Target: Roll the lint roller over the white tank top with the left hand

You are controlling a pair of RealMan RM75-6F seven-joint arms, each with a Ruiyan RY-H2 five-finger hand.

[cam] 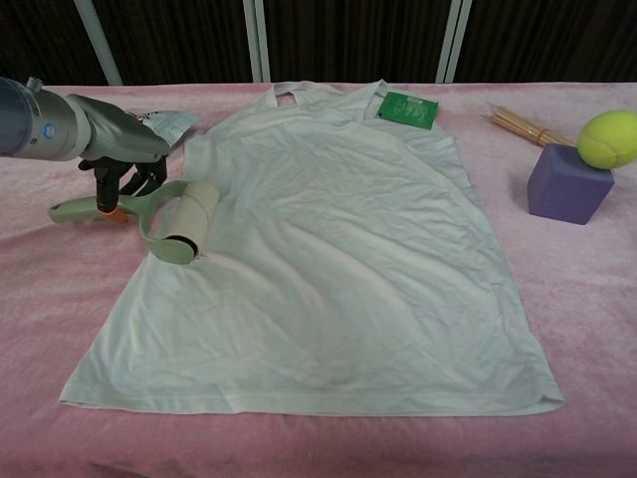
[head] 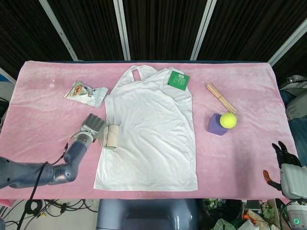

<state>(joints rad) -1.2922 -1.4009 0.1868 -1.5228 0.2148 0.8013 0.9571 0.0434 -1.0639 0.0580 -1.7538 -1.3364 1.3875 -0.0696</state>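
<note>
The white tank top lies flat in the middle of the pink table. My left hand grips the pale green handle of the lint roller. The roller's cream drum rests on the shirt's left edge, with the handle reaching out over the pink cloth. My right hand hangs off the table's right front corner in the head view, its dark fingers spread and holding nothing.
A snack packet lies left of the shirt. A green card rests on the shirt's right shoulder. Wooden sticks, a purple block and a tennis ball sit at the right.
</note>
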